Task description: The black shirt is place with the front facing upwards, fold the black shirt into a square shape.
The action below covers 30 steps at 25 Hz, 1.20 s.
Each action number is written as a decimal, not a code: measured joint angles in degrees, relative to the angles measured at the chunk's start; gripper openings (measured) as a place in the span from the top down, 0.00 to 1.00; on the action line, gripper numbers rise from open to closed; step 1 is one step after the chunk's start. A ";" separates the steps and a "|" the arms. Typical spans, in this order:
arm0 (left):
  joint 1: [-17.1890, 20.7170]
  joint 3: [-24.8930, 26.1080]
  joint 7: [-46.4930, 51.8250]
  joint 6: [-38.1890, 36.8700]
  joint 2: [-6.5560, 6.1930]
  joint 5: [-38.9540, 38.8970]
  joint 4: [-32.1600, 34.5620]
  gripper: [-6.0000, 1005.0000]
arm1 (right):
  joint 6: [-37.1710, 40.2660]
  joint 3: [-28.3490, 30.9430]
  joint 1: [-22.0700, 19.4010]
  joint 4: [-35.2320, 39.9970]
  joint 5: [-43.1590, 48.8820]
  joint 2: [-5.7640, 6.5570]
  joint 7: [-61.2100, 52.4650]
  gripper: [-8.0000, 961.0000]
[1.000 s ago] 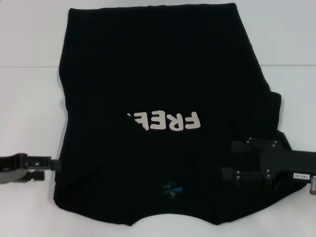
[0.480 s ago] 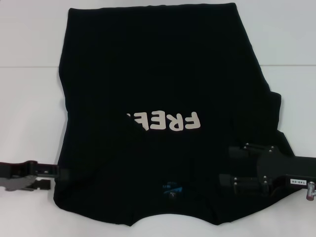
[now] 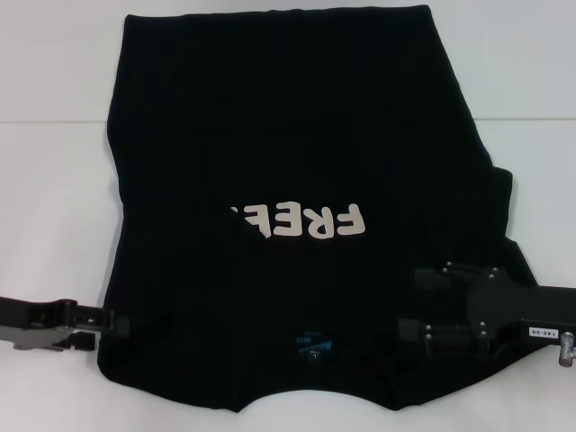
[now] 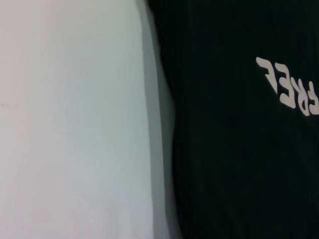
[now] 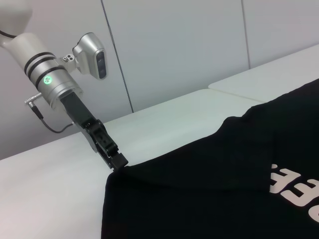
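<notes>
The black shirt lies flat on the white table, cream "FREE" lettering facing up and the blue neck label near the front edge. Its left side is folded over part of the lettering. My left gripper is at the shirt's left edge near the front corner, fingers apart, and its tip touches the hem. Above the shirt's right front part hovers my right gripper, open and holding nothing. The left wrist view shows the shirt's edge beside bare table.
The white table shows bare on both sides of the shirt. A seam in the table top runs across at the back. A pale panelled wall stands behind the table.
My left gripper has moved right and toward the front edge, reaching the shirt's left hem. My right gripper has shifted slightly toward the front edge over the shirt. The shirt has not moved.
</notes>
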<state>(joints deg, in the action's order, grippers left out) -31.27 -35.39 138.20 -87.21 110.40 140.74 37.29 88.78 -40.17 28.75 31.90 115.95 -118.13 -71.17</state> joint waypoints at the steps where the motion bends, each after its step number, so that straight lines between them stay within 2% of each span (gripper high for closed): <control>1: -0.15 -0.20 -0.14 0.03 0.10 0.18 0.00 0.25 | 0.00 0.00 -0.01 -0.02 0.00 0.00 0.00 0.08; 10: -0.96 -1.87 -0.20 0.42 0.53 0.40 0.13 0.25 | -0.13 0.02 0.12 -0.14 -0.03 0.00 0.02 0.08; 15: -1.67 -6.20 0.40 0.48 0.53 0.53 0.48 0.25 | -0.36 0.44 0.17 -0.17 -0.03 -0.13 0.04 0.08; 18: -1.51 -6.48 0.36 0.42 0.84 0.57 1.96 0.25 | -0.41 0.53 0.25 -0.17 -0.03 -0.24 0.05 0.08; 24: -1.06 -6.51 -0.17 0.38 1.17 0.59 3.20 0.49 | -0.43 0.47 0.41 -0.17 -0.03 -0.47 0.07 0.08; 30: -1.06 -5.45 -2.13 0.02 1.24 0.29 3.10 0.77 | -0.56 0.59 0.41 -0.48 -0.21 -0.51 -0.46 0.08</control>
<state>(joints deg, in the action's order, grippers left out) -32.33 -40.84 136.07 -87.19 111.64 141.03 40.39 88.22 -39.57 29.16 31.42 115.75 -118.64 -71.63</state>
